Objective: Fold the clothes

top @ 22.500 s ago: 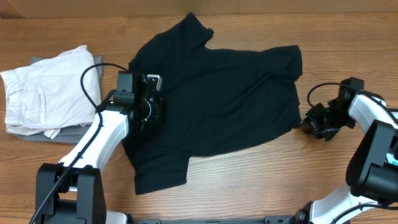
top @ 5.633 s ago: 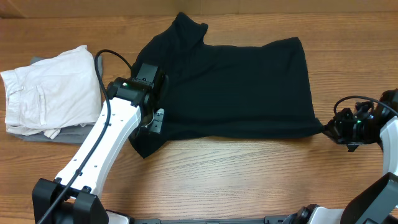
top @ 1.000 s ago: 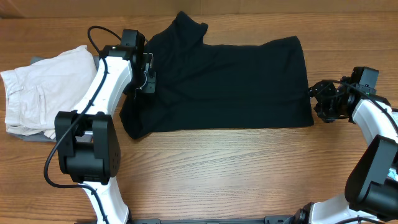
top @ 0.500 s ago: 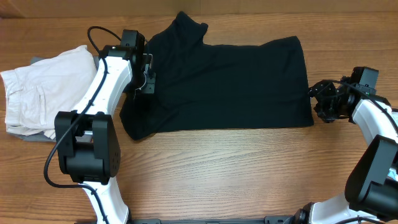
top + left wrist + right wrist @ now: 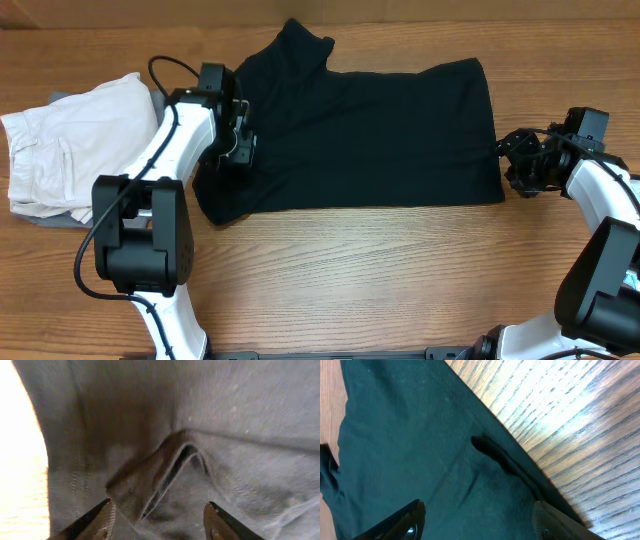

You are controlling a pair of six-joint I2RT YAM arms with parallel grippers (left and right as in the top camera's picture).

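Note:
The clothes, a black T-shirt (image 5: 370,130), lie folded across the middle of the table, with one sleeve pointing to the back (image 5: 300,40). My left gripper (image 5: 238,140) hovers over the shirt's left edge. In the left wrist view its jaws stand open (image 5: 159,520) above a small raised pleat of fabric (image 5: 170,467), and nothing is held between them. My right gripper (image 5: 520,165) sits at the shirt's right edge. It is open (image 5: 479,520) over the hem (image 5: 510,467), where the fabric meets the bare wood (image 5: 580,415).
A folded off-white garment (image 5: 75,140) lies at the left on a grey item (image 5: 60,215), close to my left arm. The wooden table (image 5: 400,280) runs along the front of the shirt.
My left gripper has opened and let go of the shirt's fabric, shifting slightly toward the back. The right arm has moved toward the back too, and the shirt's outline has become straighter.

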